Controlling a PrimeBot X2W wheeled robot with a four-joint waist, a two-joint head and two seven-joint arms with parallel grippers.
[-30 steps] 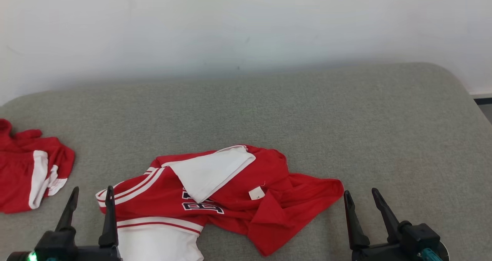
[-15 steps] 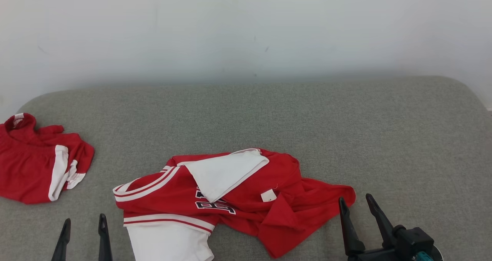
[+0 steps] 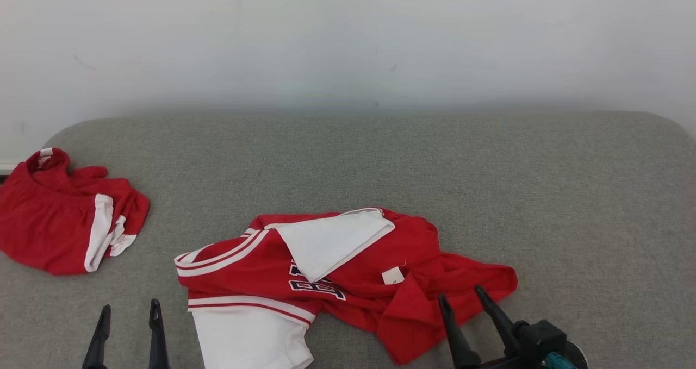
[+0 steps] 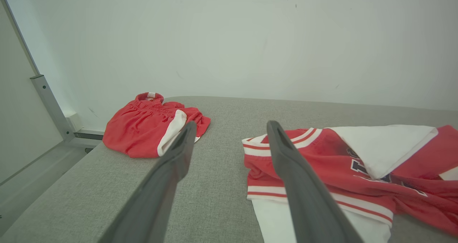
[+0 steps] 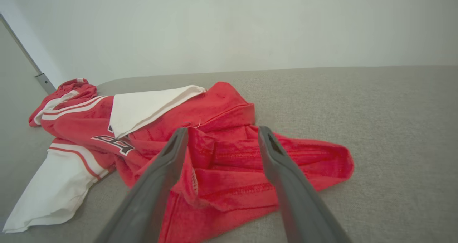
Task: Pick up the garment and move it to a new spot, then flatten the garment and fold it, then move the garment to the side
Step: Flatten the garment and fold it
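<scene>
left gripper (image 3: 130,305): jaws wide, empty, well above the gray cushion (image 3: 489,168), just left of the shirt (image 3: 359,271).
right gripper (image 3: 460,294): jaws wide, nothing held; tips over the shirt's crumpled red right end, contact can't tell.
shirt: red and white, rumpled, front-centre of cushion, between the grippers; white flap folded across the middle.
shorts (image 3: 54,222): red, white stripe, bunched at the cushion's left edge, well apart from shirt.
wall (image 3: 348,43): plain white, behind cushion.

Red-and-white striped garment (image 3: 370,257), red-white shorts (image 3: 49,233), grey surface (image 3: 489,184)
</scene>
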